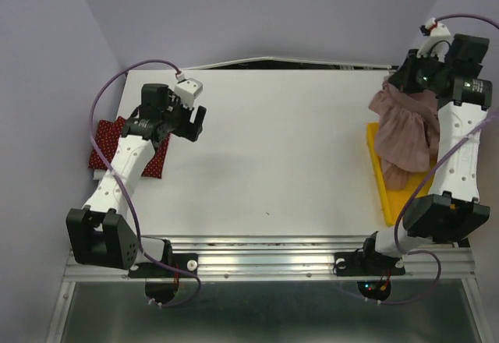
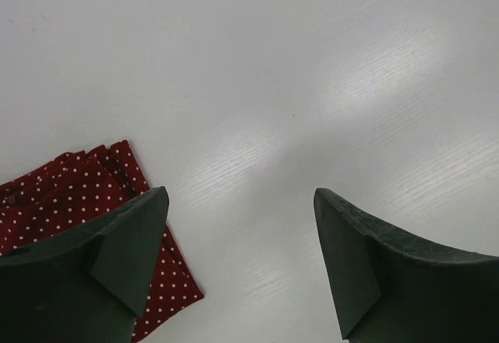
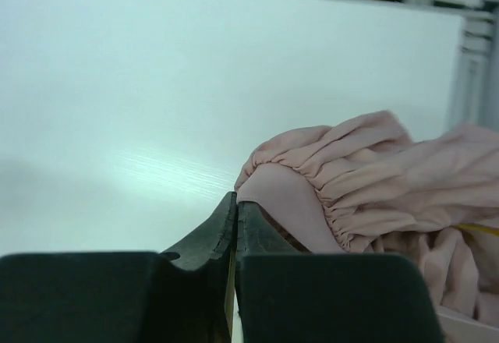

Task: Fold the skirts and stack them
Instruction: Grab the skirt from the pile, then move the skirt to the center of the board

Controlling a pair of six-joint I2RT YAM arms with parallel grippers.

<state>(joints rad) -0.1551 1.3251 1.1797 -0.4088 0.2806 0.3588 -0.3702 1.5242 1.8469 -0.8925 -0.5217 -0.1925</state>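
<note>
Right gripper (image 3: 235, 203) pinches pink skirt (image 3: 366, 171) over yellow tray (image 1: 382, 187), likely for folding; left gripper (image 2: 242, 226) wide open, empty, beside folded red skirt (image 2: 70, 195).

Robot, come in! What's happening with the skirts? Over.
Left gripper jaws open, empty. Right gripper jaws shut on pink skirt, draped onto yellow tray. Red dotted skirt lies under left arm.

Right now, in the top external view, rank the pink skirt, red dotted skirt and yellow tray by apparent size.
1. pink skirt, held up by the right end effector, so nearness may inflate it.
2. red dotted skirt and yellow tray: unranked, since both are partly covered.
</note>
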